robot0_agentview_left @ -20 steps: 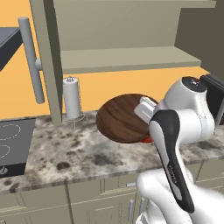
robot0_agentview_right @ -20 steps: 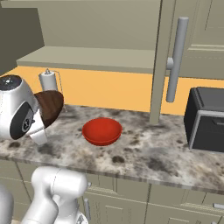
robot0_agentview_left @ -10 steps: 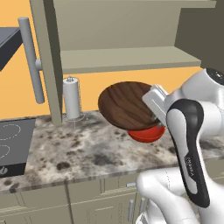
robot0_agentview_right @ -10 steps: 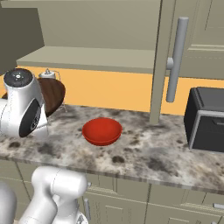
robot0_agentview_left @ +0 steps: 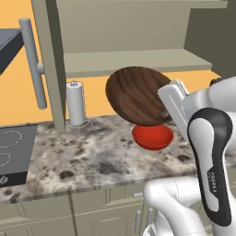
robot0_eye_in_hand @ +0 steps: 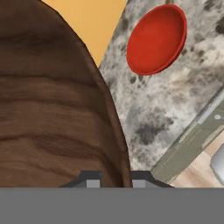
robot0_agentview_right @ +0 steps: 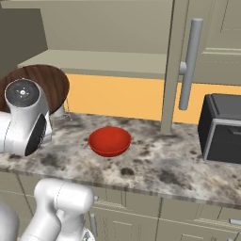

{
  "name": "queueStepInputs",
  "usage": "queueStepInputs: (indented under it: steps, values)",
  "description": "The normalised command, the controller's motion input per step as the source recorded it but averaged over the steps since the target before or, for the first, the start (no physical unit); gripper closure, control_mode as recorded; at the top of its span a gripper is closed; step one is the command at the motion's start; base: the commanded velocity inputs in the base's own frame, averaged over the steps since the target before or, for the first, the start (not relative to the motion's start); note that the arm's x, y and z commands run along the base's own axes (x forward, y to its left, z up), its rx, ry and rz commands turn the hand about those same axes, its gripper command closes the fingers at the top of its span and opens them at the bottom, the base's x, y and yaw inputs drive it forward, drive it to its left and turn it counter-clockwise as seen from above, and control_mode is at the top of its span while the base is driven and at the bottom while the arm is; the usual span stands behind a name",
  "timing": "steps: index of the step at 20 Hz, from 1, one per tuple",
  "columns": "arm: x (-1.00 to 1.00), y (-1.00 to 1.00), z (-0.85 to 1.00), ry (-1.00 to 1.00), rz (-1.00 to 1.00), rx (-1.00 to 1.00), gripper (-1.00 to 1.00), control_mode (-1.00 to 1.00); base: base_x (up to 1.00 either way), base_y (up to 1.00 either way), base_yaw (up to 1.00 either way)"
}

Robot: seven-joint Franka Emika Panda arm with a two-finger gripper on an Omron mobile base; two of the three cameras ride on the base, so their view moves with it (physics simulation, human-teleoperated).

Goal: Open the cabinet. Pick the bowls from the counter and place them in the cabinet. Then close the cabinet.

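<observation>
Wide dark brown wood-grain bowl: I see it tilted on edge, above the speckled granite desk.
Fingers: I have them clamped on its rim.
Small glossy red bowl: upright on desk.

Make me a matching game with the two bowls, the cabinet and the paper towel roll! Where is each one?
Things:
1. brown bowl
2. red bowl
3. cabinet
4. paper towel roll

Places or states:
A. doors open
B. lying on the counter
C. held up in the gripper
D. standing upright by the wall

Pairs: 1-C, 2-B, 3-A, 4-D
</observation>
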Motion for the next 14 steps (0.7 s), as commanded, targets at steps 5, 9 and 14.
queueStepInputs:
  steps: [5,9,14]
  values:
    - [0.14,0.06,0.32,-0.06,0.00,-0.01,1.00,-1.00,0.00,0.00,0.00]
    - [0.19,0.07,0.54,0.00,0.00,-0.06,1.00,-1.00,0.00,0.00,0.00]
    - [0.26,0.00,0.53,0.00,0.00,-0.02,1.00,-1.00,0.00,0.00,0.00]
